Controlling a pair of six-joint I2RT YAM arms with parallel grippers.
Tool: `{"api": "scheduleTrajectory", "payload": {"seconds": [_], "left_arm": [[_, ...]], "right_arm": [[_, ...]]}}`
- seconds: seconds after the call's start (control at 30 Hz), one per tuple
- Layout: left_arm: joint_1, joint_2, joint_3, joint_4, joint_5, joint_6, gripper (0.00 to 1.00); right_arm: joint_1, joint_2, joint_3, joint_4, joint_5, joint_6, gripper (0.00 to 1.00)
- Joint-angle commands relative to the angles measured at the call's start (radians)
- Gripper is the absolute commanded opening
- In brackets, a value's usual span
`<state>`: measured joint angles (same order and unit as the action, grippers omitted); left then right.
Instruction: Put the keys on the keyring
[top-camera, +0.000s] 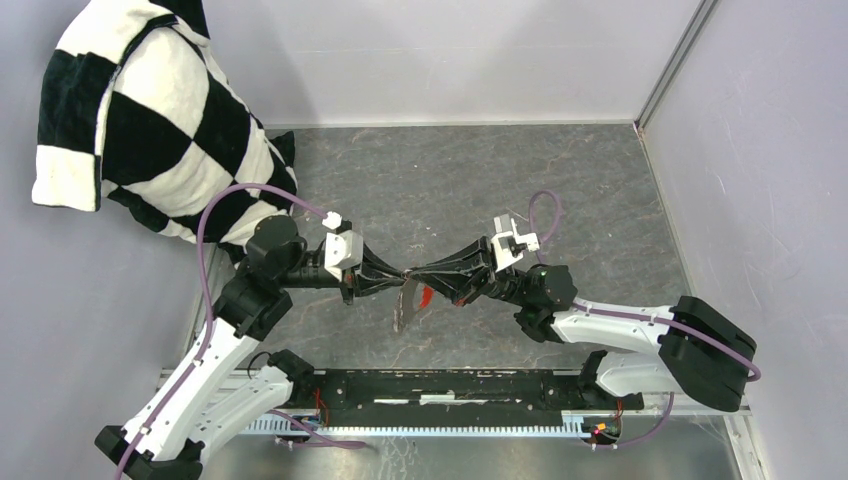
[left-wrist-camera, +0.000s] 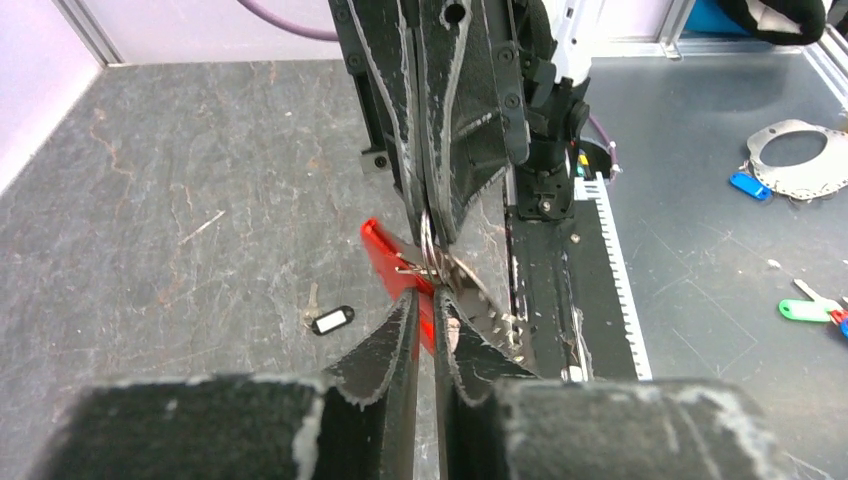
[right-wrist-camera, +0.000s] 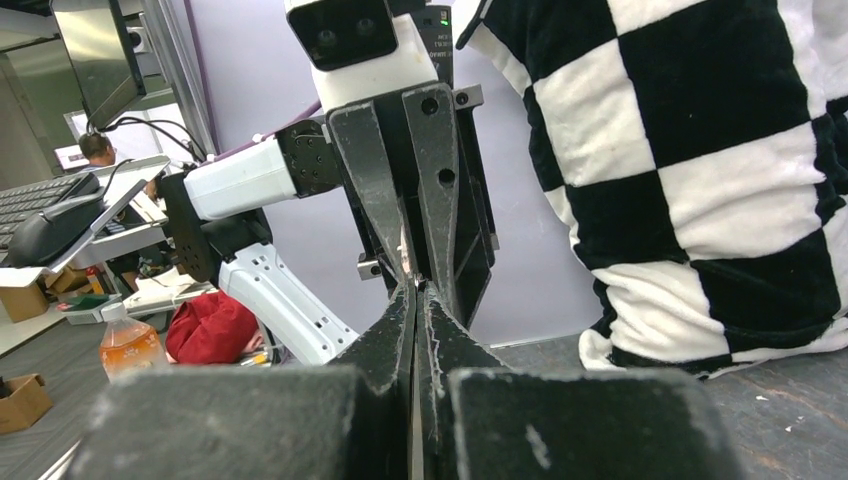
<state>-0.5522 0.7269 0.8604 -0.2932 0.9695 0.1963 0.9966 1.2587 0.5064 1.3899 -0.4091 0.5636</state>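
Silvery metal glinted where the two arms met tip to tip above the middle of the grey surface (top-camera: 560, 200). In the top view the keyring (top-camera: 404, 305) hung in the air there, its red fob (top-camera: 426, 296) dangling beneath. Both were well apart from the checkered cloth (top-camera: 150, 130) in the far left corner. Holding it aloft probably left the ring free to be worked from both sides.

In the left wrist view, the right gripper (left-wrist-camera: 428, 218) reached in from above, closed on the top of the ring, with the fob slanting away to the left. The left gripper (left-wrist-camera: 432, 298) sat just under the ring, its jaws drawn to a narrow gap. Whether they pinched the ring could not be told. A black key (left-wrist-camera: 332, 320) tag lay on the surface below, untouched, so threading seemed not yet begun.

In the right wrist view, the right gripper's fingers (right-wrist-camera: 390, 340) were pressed together, nose to nose with the left gripper. The ring itself was hidden between them.
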Motion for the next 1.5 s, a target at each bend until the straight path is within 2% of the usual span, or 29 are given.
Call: {"api": "scheduleTrajectory", "payload": {"seconds": [0.0,0.2,0.5,0.53,0.57,0.63,0.67,0.83,0.9,1.0,1.07,1.33,1.43,1.47], "left_arm": [[-0.005,0.000,0.006,0.101,0.013,-0.080,0.14],[-0.005,0.004,0.017,0.126,0.047,-0.114,0.06],[-0.005,-0.016,0.024,0.052,0.026,-0.073,0.09],[-0.005,-0.018,0.024,0.052,0.024,-0.078,0.11],[-0.005,-0.020,0.025,0.046,0.022,-0.078,0.17],[-0.005,-0.024,0.034,0.001,0.002,-0.053,0.50],[-0.005,-0.026,0.039,-0.039,-0.008,-0.022,0.58],[-0.005,-0.050,0.016,-0.248,-0.045,0.142,0.78],[-0.004,-0.064,-0.020,-0.276,-0.043,0.156,0.83],[-0.004,-0.093,-0.072,-0.264,-0.025,0.136,0.96],[-0.005,-0.110,-0.095,-0.225,-0.033,0.105,1.00],[-0.005,-0.112,-0.123,-0.211,0.003,0.096,1.00],[-0.005,-0.123,-0.141,-0.204,-0.145,0.152,1.00],[-0.005,-0.128,-0.143,-0.189,-0.255,0.162,1.00]], "right_arm": [[-0.001,-0.014,0.034,0.013,-0.007,-0.012,0.01],[-0.001,-0.020,0.037,-0.012,-0.008,-0.022,0.01],[-0.001,-0.056,0.060,-0.097,0.004,-0.083,0.01],[-0.001,-0.056,0.062,-0.102,0.005,-0.086,0.01],[-0.002,-0.060,0.063,-0.113,0.008,-0.089,0.01],[-0.006,-0.073,0.073,-0.149,0.018,-0.106,0.01],[-0.009,-0.084,0.082,-0.172,0.024,-0.121,0.01],[-0.016,-0.134,0.149,-0.318,0.063,-0.226,0.00],[-0.017,-0.142,0.177,-0.359,0.072,-0.251,0.00],[-0.016,-0.144,0.207,-0.392,0.083,-0.274,0.01],[-0.017,-0.140,0.222,-0.407,0.087,-0.280,0.01],[-0.016,-0.142,0.241,-0.420,0.113,-0.303,0.01],[-0.017,-0.147,0.249,-0.426,0.107,-0.311,0.01],[-0.016,-0.150,0.253,-0.435,0.107,-0.316,0.01]]}}
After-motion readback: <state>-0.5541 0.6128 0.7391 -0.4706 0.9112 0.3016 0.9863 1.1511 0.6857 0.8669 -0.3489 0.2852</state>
